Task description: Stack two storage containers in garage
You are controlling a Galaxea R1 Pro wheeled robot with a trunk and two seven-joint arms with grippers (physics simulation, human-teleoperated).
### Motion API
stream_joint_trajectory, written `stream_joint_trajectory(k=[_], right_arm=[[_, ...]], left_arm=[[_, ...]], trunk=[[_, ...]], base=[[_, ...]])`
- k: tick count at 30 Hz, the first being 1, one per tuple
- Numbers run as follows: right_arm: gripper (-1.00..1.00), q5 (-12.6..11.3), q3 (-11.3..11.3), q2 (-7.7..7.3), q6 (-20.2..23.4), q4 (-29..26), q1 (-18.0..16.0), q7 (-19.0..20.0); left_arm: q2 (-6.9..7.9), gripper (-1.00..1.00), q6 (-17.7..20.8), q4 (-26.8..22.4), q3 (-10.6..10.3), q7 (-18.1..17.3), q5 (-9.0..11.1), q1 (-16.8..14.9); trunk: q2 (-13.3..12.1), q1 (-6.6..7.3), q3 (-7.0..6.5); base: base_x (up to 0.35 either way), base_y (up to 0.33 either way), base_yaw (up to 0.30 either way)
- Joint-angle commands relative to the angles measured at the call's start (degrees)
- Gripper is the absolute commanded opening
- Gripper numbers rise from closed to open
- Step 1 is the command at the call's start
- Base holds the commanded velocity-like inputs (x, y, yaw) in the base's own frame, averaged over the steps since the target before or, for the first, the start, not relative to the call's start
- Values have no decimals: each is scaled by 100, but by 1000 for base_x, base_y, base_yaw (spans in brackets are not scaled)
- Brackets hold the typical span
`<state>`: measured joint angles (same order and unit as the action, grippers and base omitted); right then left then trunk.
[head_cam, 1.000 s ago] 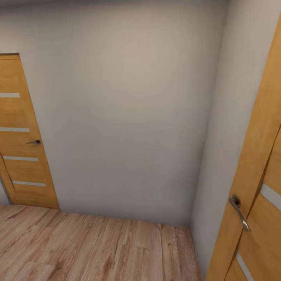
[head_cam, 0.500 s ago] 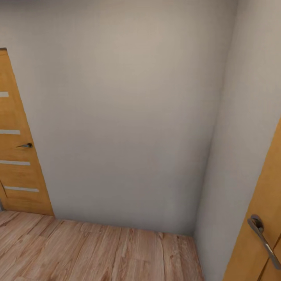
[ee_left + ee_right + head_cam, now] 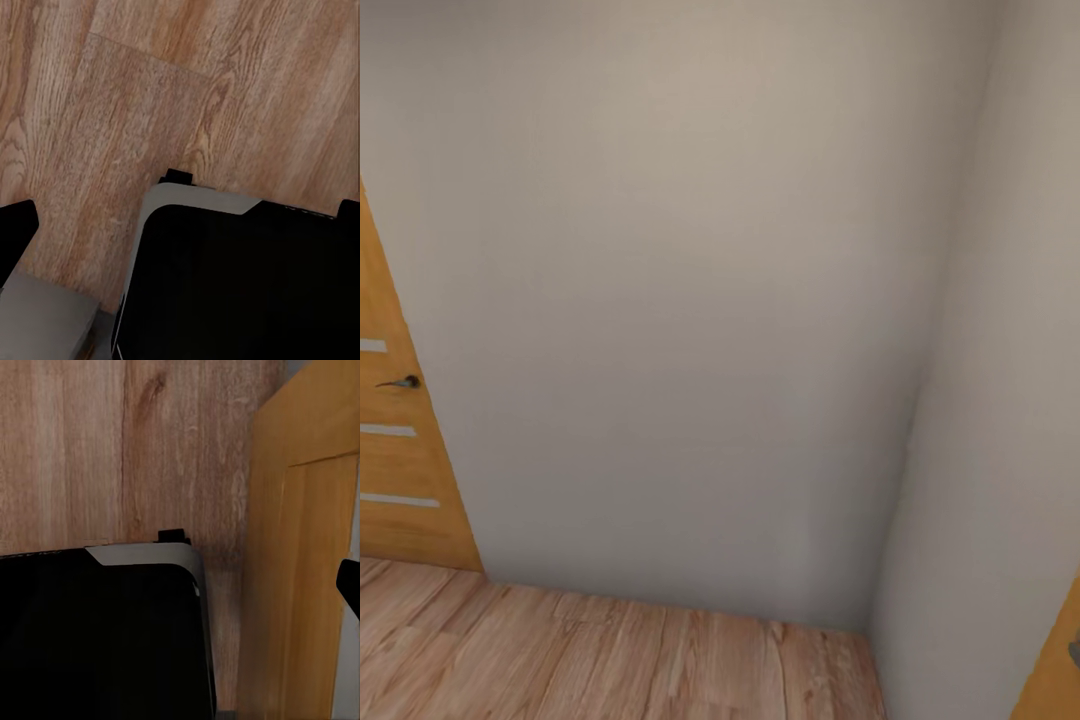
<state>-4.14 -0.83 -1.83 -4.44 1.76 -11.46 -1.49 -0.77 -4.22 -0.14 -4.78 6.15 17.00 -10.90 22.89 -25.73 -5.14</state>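
From the head, a plain white wall [image 3: 680, 300] faces the camera and meets a second white wall [image 3: 1000, 420] at a corner on the right. At the left edge stands an orange-wood door [image 3: 395, 470] with pale glass slits and a small dark handle [image 3: 400, 382]; it reaches down to the light wood plank floor [image 3: 610, 660] that runs along the base of both walls. At the lower right corner a sliver of another orange-wood door [image 3: 1055, 665] shows, with a bit of grey metal at its edge that is too cut off to make out. The left wrist camera looks down at the plank floor [image 3: 150, 97], and over it sits a large black body with a pale grey rim [image 3: 240, 285], part of the robot; a dark shape [image 3: 16, 225] juts in at one edge above a grey panel [image 3: 45, 319]. Whether that dark shape is one of the jaws I cannot tell, so the left jaws' opening cannot be judged, nor whether they touch anything. The right wrist camera shows the same kind of black, grey-rimmed body [image 3: 105, 637] above the planks [image 3: 90, 442], just beside an orange-wood door panel [image 3: 300, 555]; a small dark tip [image 3: 349, 585] enters at the edge, and the right jaws' opening cannot be told either. The containers are not to be located from these views.
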Motion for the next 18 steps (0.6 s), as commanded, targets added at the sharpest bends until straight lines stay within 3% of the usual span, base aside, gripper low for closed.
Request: stream_joint_trajectory(k=[1,9,18], right_arm=[[100,-43,-5,0,-39,18,-6,-3],[100,-43,-5,-1,-39,18,-6,-9],[100,-43,-5,-2,-39,17,-6,-9]], left_arm=[[-2,100,-18,5,-49,18,49,-4],[1,100,-25,5,-49,18,49,-5],[7,100,-32,5,-49,19,66,-6]], trunk=[[3,-5,2],[3,-5,2],[3,-5,2]], base=[[320,0,112],[301,0,219],[31,0,267]])
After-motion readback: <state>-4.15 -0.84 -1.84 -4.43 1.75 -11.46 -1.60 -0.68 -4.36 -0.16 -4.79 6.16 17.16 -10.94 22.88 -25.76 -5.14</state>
